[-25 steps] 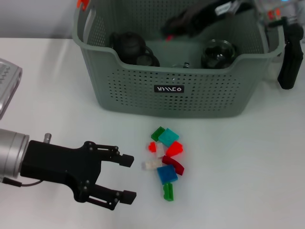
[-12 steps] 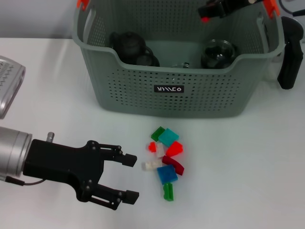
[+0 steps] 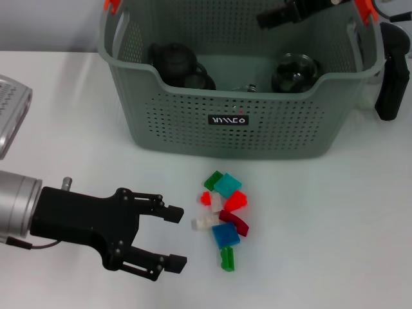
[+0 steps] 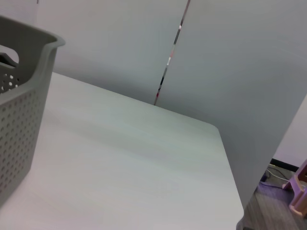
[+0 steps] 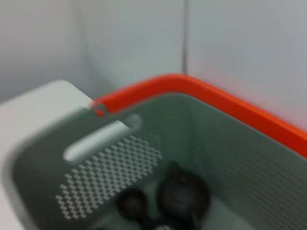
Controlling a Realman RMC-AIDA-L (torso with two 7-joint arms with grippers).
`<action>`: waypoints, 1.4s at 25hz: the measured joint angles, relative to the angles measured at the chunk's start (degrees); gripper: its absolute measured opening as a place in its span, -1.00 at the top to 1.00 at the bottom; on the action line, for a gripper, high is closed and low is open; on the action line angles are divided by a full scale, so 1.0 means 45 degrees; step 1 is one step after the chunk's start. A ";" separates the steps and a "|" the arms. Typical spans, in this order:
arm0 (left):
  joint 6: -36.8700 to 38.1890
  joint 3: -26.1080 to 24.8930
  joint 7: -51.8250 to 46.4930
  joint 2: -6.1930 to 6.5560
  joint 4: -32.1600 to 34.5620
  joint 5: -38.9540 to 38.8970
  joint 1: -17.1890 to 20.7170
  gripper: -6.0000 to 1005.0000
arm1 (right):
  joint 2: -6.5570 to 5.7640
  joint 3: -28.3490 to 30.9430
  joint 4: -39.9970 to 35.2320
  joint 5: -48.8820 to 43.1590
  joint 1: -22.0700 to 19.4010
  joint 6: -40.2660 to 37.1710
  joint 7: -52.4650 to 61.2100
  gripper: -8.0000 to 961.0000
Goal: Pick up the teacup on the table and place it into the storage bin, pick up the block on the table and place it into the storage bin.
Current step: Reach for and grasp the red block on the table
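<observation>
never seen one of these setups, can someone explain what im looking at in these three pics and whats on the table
This is a two-armed robot, and each picture comes from a different camera on it. The head view looks down at a white table. The black left gripper sits there open and empty, beside a small pile of coloured blocks. Behind them stands the grey-green storage bin, with dark teaware inside. The right gripper is above the bin's far side; whether it is open is unclear. The left wrist view shows bare table and one wall of the bin. The right wrist view looks down into the bin from above its orange-edged rim.
</observation>
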 joint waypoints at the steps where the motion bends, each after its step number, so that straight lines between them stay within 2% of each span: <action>1: 0.0000 0.0000 0.0000 0.0000 0.0000 0.0000 0.0000 -0.68 | -0.0002 0.0000 -0.0090 0.0170 -0.0019 -0.0107 -0.0059 -0.21; 2: -0.0026 -0.0006 0.0001 0.0004 0.0000 -0.0001 -0.0003 -0.68 | -0.0021 0.0019 -0.0246 0.0490 -0.0057 -0.0376 -0.0195 -0.31; 5: -0.0046 -0.0009 0.0001 0.0025 0.0000 0.0001 -0.0005 -0.68 | -0.0106 0.0118 -0.0704 0.1409 -0.0174 -0.1508 -0.0769 -0.78; 15: -0.0118 -0.0101 0.0288 0.0046 0.0015 0.0090 0.0137 -0.68 | -0.0172 -0.0053 -0.2498 0.1193 -0.0599 -0.6690 -0.1957 -0.94; 18: -0.0131 -0.0175 0.0343 0.0038 0.0006 0.0095 0.0162 -0.68 | -0.0046 -0.0476 -0.2514 0.0484 -0.0719 -0.7453 -0.1989 -0.96; 20: -0.0132 -0.0198 0.0345 0.0046 0.0003 0.0098 0.0163 -0.68 | 0.0117 -0.0921 -0.2484 -0.0068 -0.0828 -0.7648 -0.1979 -0.96; 25: -0.0132 -0.0268 0.0352 0.0049 0.0002 0.0099 0.0163 -0.68 | 0.0811 -0.2124 -0.2394 -0.1705 -0.0970 -0.7332 -0.1874 -0.96; 35: -0.0106 -0.0322 0.0370 0.0045 0.0007 0.0007 0.0105 -0.68 | 0.0881 -0.4836 -0.0864 -0.1466 -0.0535 -0.5550 -0.1279 -0.96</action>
